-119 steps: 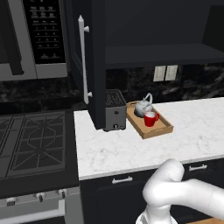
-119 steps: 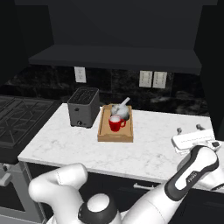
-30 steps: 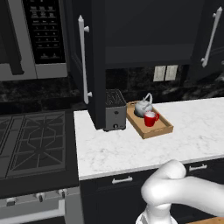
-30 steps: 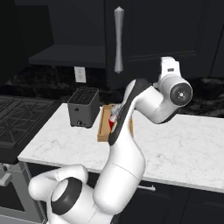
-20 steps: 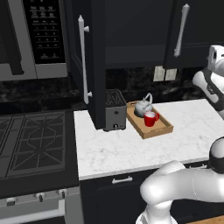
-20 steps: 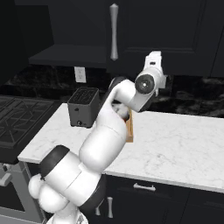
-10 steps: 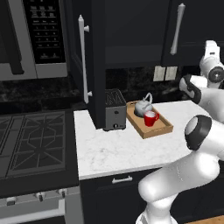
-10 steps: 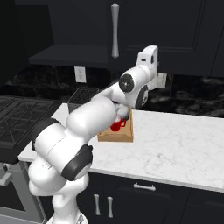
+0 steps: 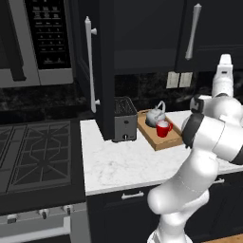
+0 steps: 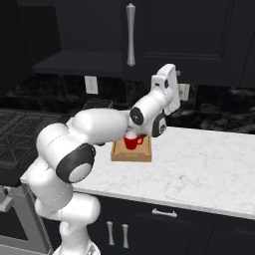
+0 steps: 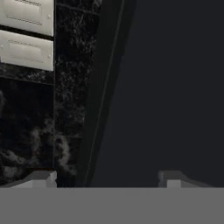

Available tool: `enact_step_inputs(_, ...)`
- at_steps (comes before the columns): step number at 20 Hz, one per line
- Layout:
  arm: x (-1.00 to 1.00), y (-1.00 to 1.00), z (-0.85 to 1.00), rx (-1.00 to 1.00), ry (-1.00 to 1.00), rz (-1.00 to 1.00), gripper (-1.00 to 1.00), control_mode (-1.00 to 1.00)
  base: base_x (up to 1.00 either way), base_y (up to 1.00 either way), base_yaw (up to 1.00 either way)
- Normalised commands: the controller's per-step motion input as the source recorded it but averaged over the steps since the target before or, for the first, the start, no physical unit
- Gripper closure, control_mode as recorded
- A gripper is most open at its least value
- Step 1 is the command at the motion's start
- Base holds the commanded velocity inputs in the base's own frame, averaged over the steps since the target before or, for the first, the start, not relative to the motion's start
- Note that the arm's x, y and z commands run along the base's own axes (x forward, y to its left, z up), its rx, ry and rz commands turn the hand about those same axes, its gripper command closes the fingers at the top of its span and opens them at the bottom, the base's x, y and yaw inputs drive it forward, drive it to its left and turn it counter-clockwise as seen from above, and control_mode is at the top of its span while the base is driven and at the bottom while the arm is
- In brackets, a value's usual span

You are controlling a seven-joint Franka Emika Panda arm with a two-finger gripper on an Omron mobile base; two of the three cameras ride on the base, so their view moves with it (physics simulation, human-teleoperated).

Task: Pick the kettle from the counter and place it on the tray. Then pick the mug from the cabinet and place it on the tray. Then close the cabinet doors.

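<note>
- Plainly, the jaws stand wide open with nothing between them; in the hand view one fingertip [image 11: 41, 178] sits far from the other, and both face a flat black panel.
- The hand is raised high over the counter's [image 9: 118, 163] back edge, near the right cabinet door [image 9: 211, 28]. I judge it is there for door closing, not for picking.
- One kettle [image 9: 154, 116] and one red mug [image 9: 163, 128] sit side by side, touching or nearly so, in the single tray [image 9: 163, 144], so both placements look done.
- The tray lies toward the back edge, just beside the one toaster [image 9: 125, 118] at the back left corner.
- Of the two doors, the right looks shut; the left door [image 9: 102, 71] juts out open over the counter's left edge, its bar handle [image 9: 88, 64] facing outward.
- Two bar handles and two outlet plates [image 11: 26, 50] are counted.
</note>
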Motion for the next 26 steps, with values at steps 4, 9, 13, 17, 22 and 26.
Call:
enact_step_inputs(4,-0.67,0.18,0.62,0.00,0.05,-0.05,-1.00,-1.00,0.00,0.00,0.00)
enact_step_inputs(9,-0.53,0.42,0.58,0.00,0.14,0.00,-1.00,-1.00,0.00,0.00,0.00)
enact_step_inputs(13,-0.23,0.46,0.02,0.00,0.34,0.00,-1.00,-1.00,0.00,0.00,0.00)
enact_step_inputs(17,-0.29,0.20,-0.11,0.00,0.29,0.00,-1.00,-1.00,0.00,0.00,0.00)
enact_step_inputs(22,-0.24,0.13,-0.19,0.00,0.28,0.00,-1.00,-1.00,0.00,0.00,0.00)
enact_step_inputs(26,-0.14,0.04,-0.24,0.00,0.21,0.00,-1.00,-1.00,0.00,0.00,0.00)
